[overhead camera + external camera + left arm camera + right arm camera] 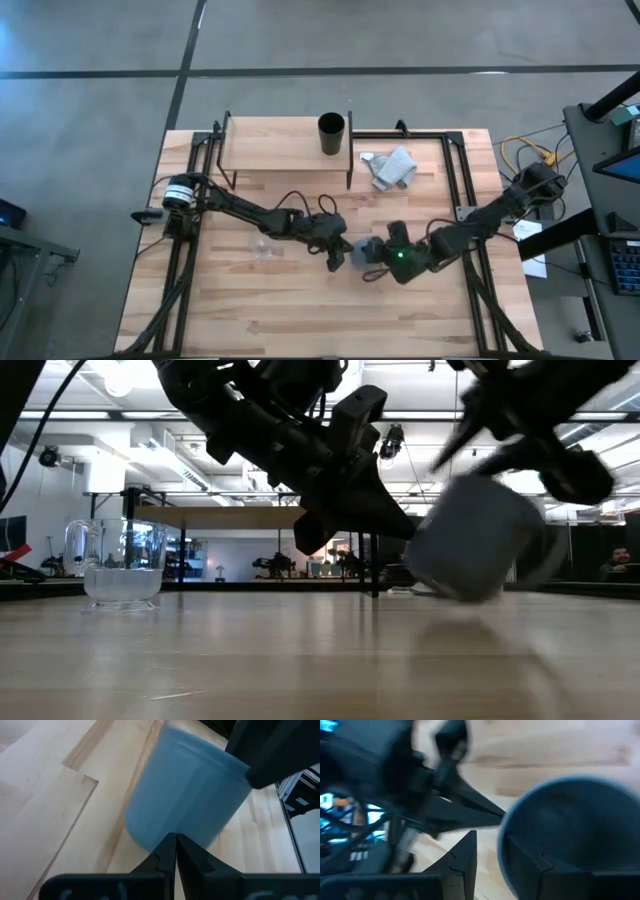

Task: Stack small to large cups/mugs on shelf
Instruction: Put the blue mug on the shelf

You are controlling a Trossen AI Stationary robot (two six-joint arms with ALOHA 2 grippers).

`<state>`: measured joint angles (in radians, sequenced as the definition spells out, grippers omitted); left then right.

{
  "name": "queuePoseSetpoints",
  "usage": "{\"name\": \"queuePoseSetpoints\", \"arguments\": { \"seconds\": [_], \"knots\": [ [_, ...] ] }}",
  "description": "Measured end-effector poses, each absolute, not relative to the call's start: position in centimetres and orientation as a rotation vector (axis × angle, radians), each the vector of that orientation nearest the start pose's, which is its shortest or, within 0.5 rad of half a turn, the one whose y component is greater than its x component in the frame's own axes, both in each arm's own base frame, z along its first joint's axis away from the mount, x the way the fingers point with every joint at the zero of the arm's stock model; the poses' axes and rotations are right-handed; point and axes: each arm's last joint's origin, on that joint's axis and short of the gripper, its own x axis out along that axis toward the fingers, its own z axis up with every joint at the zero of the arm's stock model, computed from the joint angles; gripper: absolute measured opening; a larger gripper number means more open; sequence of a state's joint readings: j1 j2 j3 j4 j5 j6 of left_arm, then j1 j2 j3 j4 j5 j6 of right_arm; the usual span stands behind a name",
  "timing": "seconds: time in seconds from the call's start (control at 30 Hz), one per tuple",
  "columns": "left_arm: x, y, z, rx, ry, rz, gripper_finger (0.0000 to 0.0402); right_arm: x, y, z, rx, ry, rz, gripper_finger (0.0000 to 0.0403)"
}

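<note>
The blue-grey mug is at mid-table, tilted, in my right gripper, which is closing on it. My left gripper is shut, and its tips point at the mug's side wall from the table's left. The small clear glass cup stands on its base on the tabletop to the left of both grippers; it also shows in the low view. The tall black cup stands upright at the right end of the light-wood shelf at the far side. My right gripper is closing on the mug's rim, one finger inside the mug and one finger outside. It comes from the table's right. The mug sits tilted at or just above the tabletop; I cannot tell which. My left gripper's shut fingertips are right at the mug's outer wall, low on its side; I cannot tell whether they touch it.
A crumpled light grey cloth lies on the table to the right of the shelf. Black frame rails run along the table's left and right sides. Bare wood lies toward the near edge.
</note>
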<state>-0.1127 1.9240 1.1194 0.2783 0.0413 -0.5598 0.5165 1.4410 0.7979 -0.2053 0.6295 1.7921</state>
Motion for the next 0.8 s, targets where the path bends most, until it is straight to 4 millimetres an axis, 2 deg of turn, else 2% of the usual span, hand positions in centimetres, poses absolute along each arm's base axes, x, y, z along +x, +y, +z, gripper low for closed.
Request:
{"name": "queuePoseSetpoints", "arguments": {
  "seconds": [0.13,0.33,0.8],
  "knots": [
    [40.5,-4.7,16.8,-0.534,0.562,-0.022,0.0,25.7,11.4,20.0,1.224,0.403,-0.637,0.008],
    [40.4,-4.8,16.7,-0.539,0.587,-0.041,0.0,25.6,10.7,18.9,1.168,0.596,-0.646,0.0015],
    [40.3,-4.1,16.8,-0.55,0.596,-0.041,0.0,25.5,10.7,18.6,1.088,0.653,-0.629,0.0009]
  ]
}}
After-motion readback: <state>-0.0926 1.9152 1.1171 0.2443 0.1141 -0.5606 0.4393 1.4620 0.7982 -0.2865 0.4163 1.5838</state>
